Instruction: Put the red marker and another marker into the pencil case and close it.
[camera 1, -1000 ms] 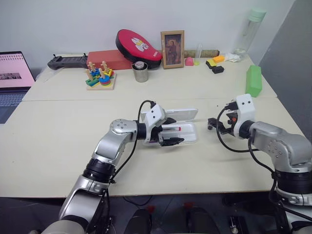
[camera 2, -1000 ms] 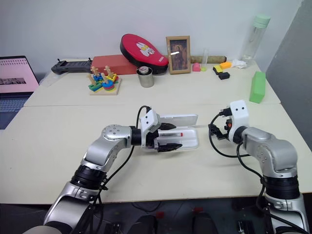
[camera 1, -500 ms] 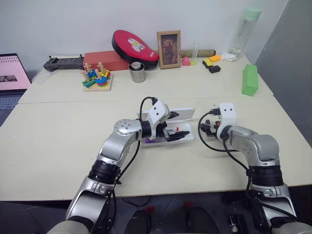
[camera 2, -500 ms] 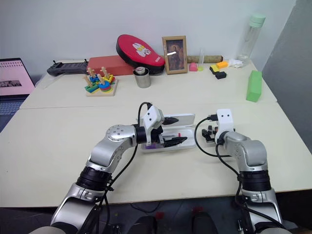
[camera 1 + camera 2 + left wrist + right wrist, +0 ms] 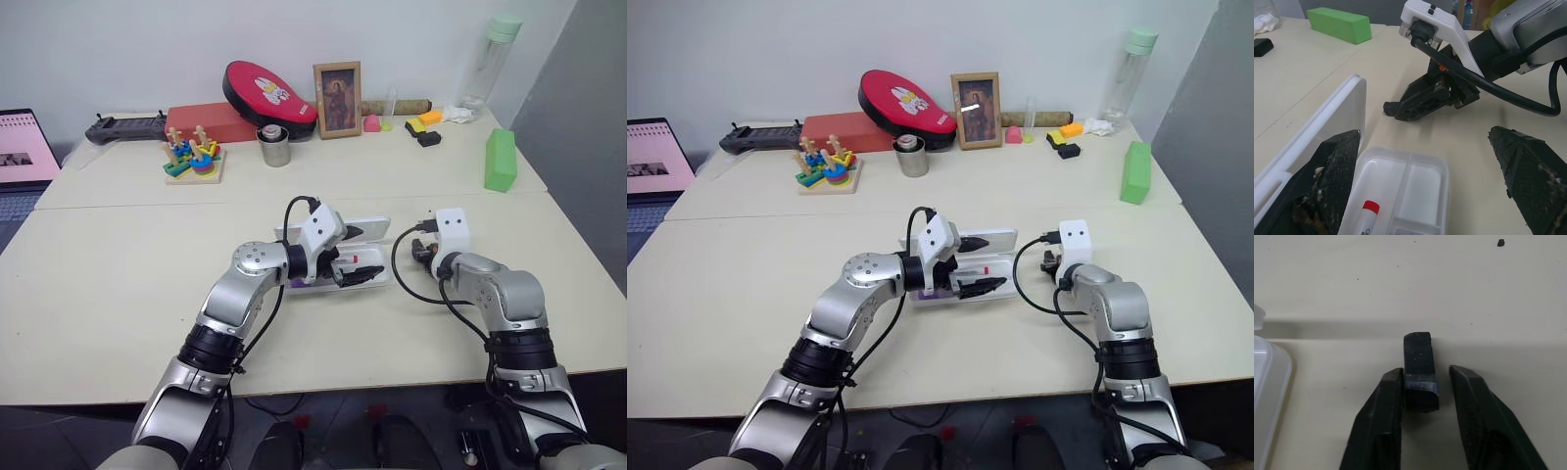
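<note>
**Two markers in open case, surface centre**

Two arms over one pale surface; the items follow.

1. Case [image 5: 380, 228]: white, flat, lying at mid-surface; lid swung up and back on its far long edge; tray facing up, with its dividers visible in the left wrist view.
2. Red marker [image 5: 1369, 210]: lying inside the tray, its red tip toward the tray's right end.
3. Lavender marker [image 5: 927, 292]: a patch of purple at the tray's left end, mostly hidden by the left arm; how it lies cannot be told.
4. Left pincer [image 5: 370, 252]: reaching across the tray from the left; fingers spread wide, one by the raised lid and one along the tray's near rim; nothing between them.
5. Right pincer [image 5: 1426, 371]: tip down at the surface just right of the case, apart from it; fingers narrowly apart around a small black block [image 5: 1418, 352]; the block lies against one finger, with a slit of surface showing before the other; not pinched.
6. Back row, well apart from the case: laptop [image 5: 20, 157] at far left; black controller [image 5: 122, 125]; red box [image 5: 211, 119]; red oval pad [image 5: 266, 90] leaning on it; stacking toy [image 5: 192, 157]; metal cup [image 5: 274, 147]; picture frame [image 5: 337, 86], upright; clear bottle [image 5: 487, 61] with a green cap.
7. Green block [image 5: 500, 160]: near the right edge, lying alone.
</note>
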Motion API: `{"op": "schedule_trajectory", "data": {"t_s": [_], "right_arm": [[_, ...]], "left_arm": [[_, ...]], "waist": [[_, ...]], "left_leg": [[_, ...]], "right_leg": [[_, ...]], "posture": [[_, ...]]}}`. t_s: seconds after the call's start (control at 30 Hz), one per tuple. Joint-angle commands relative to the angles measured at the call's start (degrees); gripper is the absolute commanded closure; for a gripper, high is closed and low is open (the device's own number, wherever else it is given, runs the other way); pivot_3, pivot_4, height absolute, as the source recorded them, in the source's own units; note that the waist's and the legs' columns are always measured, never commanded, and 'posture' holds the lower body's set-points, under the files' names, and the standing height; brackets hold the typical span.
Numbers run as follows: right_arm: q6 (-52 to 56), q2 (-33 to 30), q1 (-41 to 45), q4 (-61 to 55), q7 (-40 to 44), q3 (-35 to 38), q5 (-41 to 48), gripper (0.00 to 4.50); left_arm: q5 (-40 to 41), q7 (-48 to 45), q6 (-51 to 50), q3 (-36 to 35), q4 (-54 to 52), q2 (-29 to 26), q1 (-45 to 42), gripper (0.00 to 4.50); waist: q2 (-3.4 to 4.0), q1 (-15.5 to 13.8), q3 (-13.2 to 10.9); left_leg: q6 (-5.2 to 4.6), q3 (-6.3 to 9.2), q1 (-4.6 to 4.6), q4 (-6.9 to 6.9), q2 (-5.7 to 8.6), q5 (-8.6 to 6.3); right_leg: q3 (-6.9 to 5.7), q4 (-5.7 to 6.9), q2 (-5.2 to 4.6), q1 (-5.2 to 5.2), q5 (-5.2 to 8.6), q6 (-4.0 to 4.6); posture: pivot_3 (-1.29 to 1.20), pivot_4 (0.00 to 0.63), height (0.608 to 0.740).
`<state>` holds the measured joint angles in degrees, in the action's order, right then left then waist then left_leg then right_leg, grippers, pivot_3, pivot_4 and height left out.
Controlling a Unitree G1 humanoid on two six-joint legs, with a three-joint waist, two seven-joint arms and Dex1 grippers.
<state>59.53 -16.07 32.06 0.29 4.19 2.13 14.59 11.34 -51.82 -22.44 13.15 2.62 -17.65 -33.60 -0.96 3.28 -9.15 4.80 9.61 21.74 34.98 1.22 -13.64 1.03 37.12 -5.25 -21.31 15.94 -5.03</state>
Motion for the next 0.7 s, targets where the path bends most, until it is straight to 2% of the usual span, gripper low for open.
{"op": "schedule_trajectory", "data": {"t_s": [0.03, 0.1, 0.2, 0.37, 0.5, 0.6, 0.7], "right_arm": [[0.27, -0.56, 0.16, -3.28, 1.07, 0.22, -0.35, 4.08], [-0.38, -1.13, 0.27, -4.01, 2.35, 0.43, 0.06, 4.14], [-1.31, -6.2, 0.13, -6.21, 9.37, -0.91, 1.5, 4.17], [-14.66, -20.94, -0.93, -6.87, 30.25, -5.54, 1.62, 4.17], [-24.44, -27.33, -0.85, -5.16, 44.87, -8.09, 2.29, 4.17], [-31.12, -28.47, 2.27, -2.32, 55.1, -12.77, 1.51, 4.17], [-34.3, -26.77, 5.38, 0.63, 60.17, -16.67, 0.17, 4.17]], "left_arm": [[0.79, 0.27, 0.49, -0.59, -1.65, -0.07, 0.02, 0.0], [0.8, 0.28, 0.47, -0.56, -1.84, -0.14, 0.33, 0.0], [1.71, -0.35, -0.86, -1.1, -3.61, -1.19, 1.64, 0.0], [4.99, -3.21, -3.46, -3.88, -8.4, -6.48, 4.99, 0.0], [7.31, -5.74, -4.08, -6.1, -9.93, -10.39, 6.44, 0.0], [8.54, -8.64, -2.2, -7.87, -8.42, -13.45, 6.26, 0.0], [9.16, -11.08, -0.89, -8.83, -7.15, -15.51, 5.76, 0.0]], "waist": [[0.0, 0.0, 0.0], [0.0, 0.0, 0.0], [0.01, 0.0, 0.0], [0.03, -0.03, -0.02], [0.02, 0.16, -0.02], [0.02, 0.16, -0.02], [0.03, 0.47, -0.04]], "left_leg": [[0.0, 0.0, 0.0, 0.0, 0.0, 0.0], [0.0, 0.0, 0.0, 0.0, 0.0, 0.0], [-0.04, 0.0, 0.01, -0.01, 0.0, -0.02], [-0.11, -0.01, 0.03, -0.03, 0.01, -0.06], [-0.12, -0.04, -0.01, -0.05, -0.02, -0.07], [-0.12, -0.05, -0.01, -0.02, -0.04, -0.07], [-0.17, -0.07, -0.05, -0.02, -0.05, -0.02]], "right_leg": [[0.0, 0.0, 0.0, 0.0, 0.0, 0.0], [0.0, 0.0, 0.0, 0.0, 0.0, 0.0], [0.0, -0.01, 0.0, 0.0, 0.0, 0.0], [0.0, -0.08, 0.0, 0.0, 0.01, -0.01], [0.0, -0.11, 0.0, 0.03, 0.02, -0.02], [0.0, -0.11, 0.0, 0.05, 0.01, -0.03], [0.01, -0.12, 0.01, 0.06, 0.02, -0.04]], "posture": [[0.0, 0.15, 0.74], [0.0, 0.15, 0.74], [0.0, 0.15, 0.74], [0.0, 0.15, 0.74], [0.0, 0.15, 0.74], [0.0, 0.15, 0.74], [0.0, 0.15, 0.74]]}}
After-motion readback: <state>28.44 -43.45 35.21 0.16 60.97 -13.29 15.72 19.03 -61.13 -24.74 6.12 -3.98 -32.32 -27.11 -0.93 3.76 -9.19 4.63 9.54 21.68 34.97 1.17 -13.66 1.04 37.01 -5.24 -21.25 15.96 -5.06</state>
